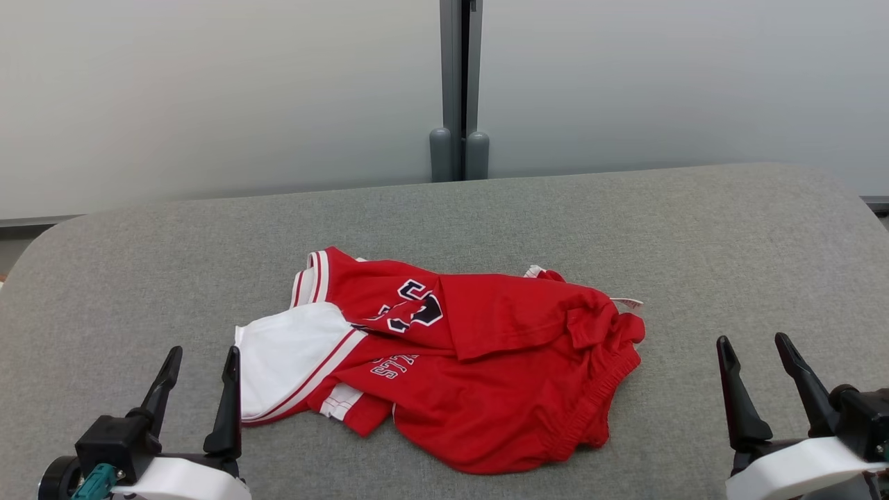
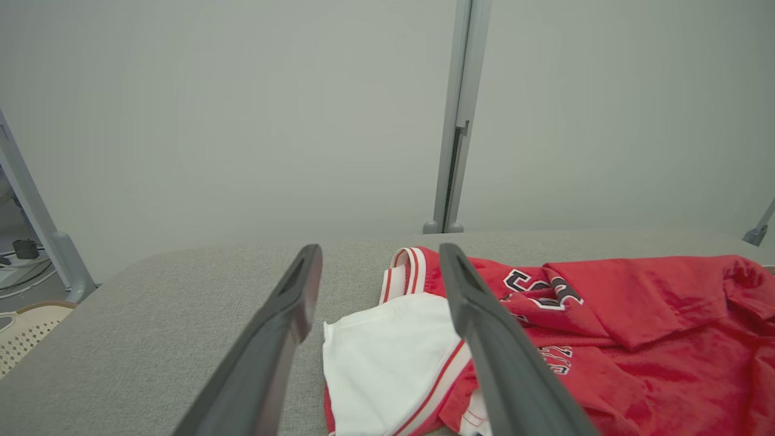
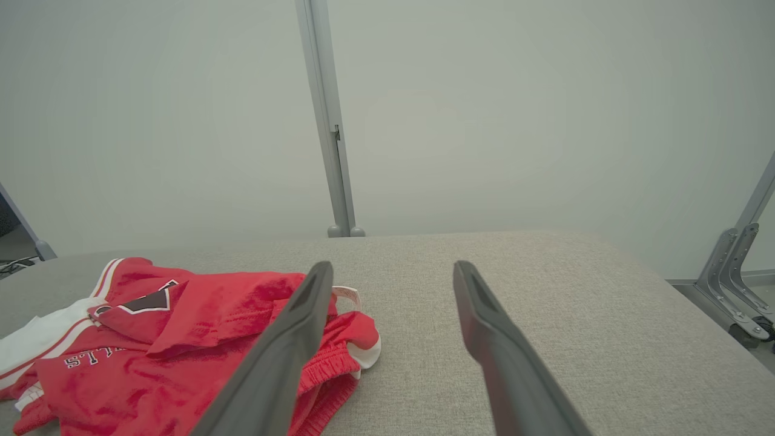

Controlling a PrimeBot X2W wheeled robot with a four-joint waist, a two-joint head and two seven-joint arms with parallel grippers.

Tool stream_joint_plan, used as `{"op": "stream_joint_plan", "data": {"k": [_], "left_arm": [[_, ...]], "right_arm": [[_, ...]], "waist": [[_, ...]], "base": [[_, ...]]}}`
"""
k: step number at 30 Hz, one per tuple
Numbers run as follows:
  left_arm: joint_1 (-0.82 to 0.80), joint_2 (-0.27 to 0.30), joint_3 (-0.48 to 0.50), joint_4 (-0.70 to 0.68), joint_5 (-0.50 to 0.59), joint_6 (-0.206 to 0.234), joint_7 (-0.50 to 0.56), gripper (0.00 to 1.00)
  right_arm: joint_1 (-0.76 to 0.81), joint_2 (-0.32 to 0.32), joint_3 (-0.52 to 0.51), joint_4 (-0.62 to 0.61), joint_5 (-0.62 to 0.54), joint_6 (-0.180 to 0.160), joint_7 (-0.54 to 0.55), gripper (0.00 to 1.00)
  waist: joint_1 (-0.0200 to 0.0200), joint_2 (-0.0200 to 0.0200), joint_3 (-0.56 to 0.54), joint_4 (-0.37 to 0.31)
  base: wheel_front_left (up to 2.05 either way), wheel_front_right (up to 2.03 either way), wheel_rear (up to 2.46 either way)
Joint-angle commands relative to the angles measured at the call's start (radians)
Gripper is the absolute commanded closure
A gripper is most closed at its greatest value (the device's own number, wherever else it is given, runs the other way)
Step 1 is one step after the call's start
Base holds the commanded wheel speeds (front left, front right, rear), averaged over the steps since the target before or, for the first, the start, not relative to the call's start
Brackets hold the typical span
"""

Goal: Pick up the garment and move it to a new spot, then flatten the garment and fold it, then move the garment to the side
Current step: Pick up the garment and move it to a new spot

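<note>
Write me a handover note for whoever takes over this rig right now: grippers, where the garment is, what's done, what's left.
Left gripper: open, empty, close beside the white panel at the shorts' left edge.
Right gripper: open, empty, well clear of the shorts on their right.
Red and white sports shorts: crumpled and partly folded over themselves, mid grey padded table.
Done: nothing that shows; the shorts are not gripped.
Left: pick up and move them, flatten, fold, move to the side.
</note>
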Motion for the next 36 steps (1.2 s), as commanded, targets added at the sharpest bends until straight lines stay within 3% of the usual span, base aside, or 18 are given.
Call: {"op": "stream_joint_plan", "data": {"k": [1,7,13,16,20,25,27,28,29,36], "left_arm": [[0.015,0.008,0.001,-0.003,0.0,0.003,0.002,0.0],[-0.036,0.002,-0.028,-0.012,0.015,-0.01,0.012,0.0],[-0.184,-0.047,-0.155,0.023,0.039,-0.092,0.083,0.0],[-0.264,-0.077,-0.219,0.096,0.042,-0.154,0.122,0.0],[-0.346,-0.113,-0.276,0.231,0.041,-0.194,0.156,0.0],[-0.444,-0.126,-0.312,0.399,0.052,-0.217,0.182,0.0],[-0.491,-0.123,-0.318,0.484,0.067,-0.197,0.209,0.0],[-0.504,-0.125,-0.319,0.502,0.068,-0.193,0.213,0.66],[-0.515,-0.128,-0.319,0.519,0.069,-0.189,0.22,1.0],[-0.565,-0.123,-0.307,0.504,0.088,-0.164,0.145,1.0]], "right_arm": [[0.002,0.0,0.0,-0.001,0.006,0.0,0.0,0.0],[0.001,0.001,-0.006,-0.002,0.005,0.0,0.004,0.0],[-0.029,0.003,0.007,-0.009,0.008,0.0,0.004,0.0],[-0.05,0.005,0.023,-0.004,0.006,0.0,0.0,0.0],[-0.072,0.005,0.034,0.012,0.011,0.0,-0.011,0.0],[-0.09,0.01,0.037,0.027,0.017,0.0,-0.027,0.0],[-0.103,0.013,0.038,0.037,0.018,0.0,-0.04,0.0],[-0.104,0.013,0.036,0.04,0.018,0.0,-0.042,0.0],[-0.106,0.013,0.035,0.042,0.018,0.0,-0.045,0.0],[-0.116,0.017,0.015,0.048,0.012,0.0,-0.054,0.0]], "waist": [[0.0,0.0,0.0,0.0],[0.0,0.0,0.01,0.002],[0.0,0.0,0.067,-0.011],[0.0,0.0,0.101,-0.039],[0.0,0.0,0.143,-0.078],[0.0,0.0,0.19,-0.118],[0.0,0.0,0.208,-0.132],[0.0,0.0,0.211,-0.135],[0.0,0.0,0.215,-0.136],[0.0,0.0,0.22,-0.122]], "base": [[0.0,0.0,0.0],[0.0,0.0,0.0],[0.0,0.0,0.0],[0.0,0.0,0.0],[0.0,0.0,0.0],[0.0,0.0,0.0],[0.0,0.0,0.0],[0.0,0.0,0.0],[0.0,0.0,0.0],[0.0,0.0,0.0]]}}
